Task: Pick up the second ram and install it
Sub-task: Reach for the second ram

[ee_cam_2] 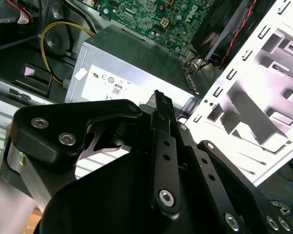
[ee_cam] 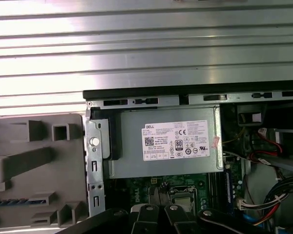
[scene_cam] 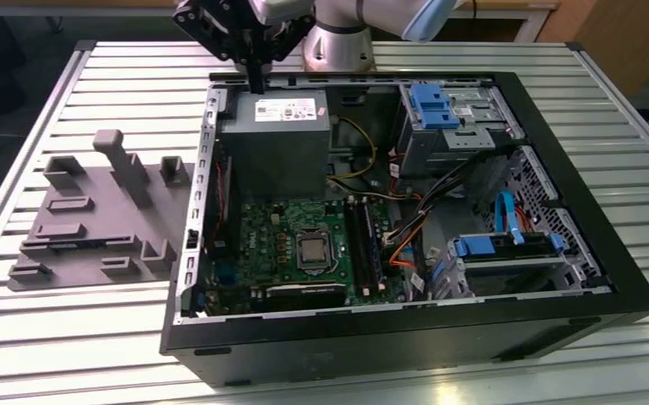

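Note:
My gripper (scene_cam: 256, 83) hangs above the back edge of the open computer case (scene_cam: 414, 342), over the grey power supply (scene_cam: 273, 139). Its two thin black fingers are pressed together with nothing between them, as the second wrist view also shows at the gripper (ee_cam_2: 160, 96). I cannot pick out the second ram. The long black memory sockets (scene_cam: 360, 245) lie on the green motherboard (scene_cam: 290, 240), well in front of the gripper. The grey fixture (scene_cam: 94, 215) stands outside the case on the exterior view's left; a bluish strip (ee_cam: 19, 201) lies in one of its slots.
The case rests on a slatted metal table (scene_cam: 77, 337). Blue drive cages (scene_cam: 431, 105) and orange and yellow cables (scene_cam: 408, 245) fill the exterior view's right half of the case. The robot's base (scene_cam: 341, 46) rises behind the case.

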`<move>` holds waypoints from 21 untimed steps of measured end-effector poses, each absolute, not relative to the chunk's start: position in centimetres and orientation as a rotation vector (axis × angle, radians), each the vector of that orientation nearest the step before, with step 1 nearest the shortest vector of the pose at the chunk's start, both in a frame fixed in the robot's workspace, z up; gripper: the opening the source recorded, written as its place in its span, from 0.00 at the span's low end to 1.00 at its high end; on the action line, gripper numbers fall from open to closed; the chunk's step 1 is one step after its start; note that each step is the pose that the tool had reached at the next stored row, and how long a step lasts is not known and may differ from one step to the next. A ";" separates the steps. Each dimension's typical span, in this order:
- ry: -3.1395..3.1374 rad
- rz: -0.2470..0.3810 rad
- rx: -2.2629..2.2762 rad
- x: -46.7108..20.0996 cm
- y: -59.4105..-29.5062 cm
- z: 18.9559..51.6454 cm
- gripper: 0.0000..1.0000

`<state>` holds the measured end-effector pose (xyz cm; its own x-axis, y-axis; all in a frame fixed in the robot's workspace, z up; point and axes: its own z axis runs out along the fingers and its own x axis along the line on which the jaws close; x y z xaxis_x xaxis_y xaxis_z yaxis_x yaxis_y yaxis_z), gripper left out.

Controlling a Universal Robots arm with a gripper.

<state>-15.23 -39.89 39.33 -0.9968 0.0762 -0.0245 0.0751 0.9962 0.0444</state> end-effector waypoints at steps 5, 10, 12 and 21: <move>3.112 0.068 0.118 -15.4 -39.9 39.3 0.11; 3.112 0.068 0.118 -15.5 -39.9 39.3 0.11; 3.113 0.068 0.118 -15.6 -39.9 39.3 0.11; 3.113 0.068 0.118 -15.9 -39.9 39.3 0.11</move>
<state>-15.85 -39.89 39.33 -0.9968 0.0761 -0.0245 0.0750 0.9962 0.0444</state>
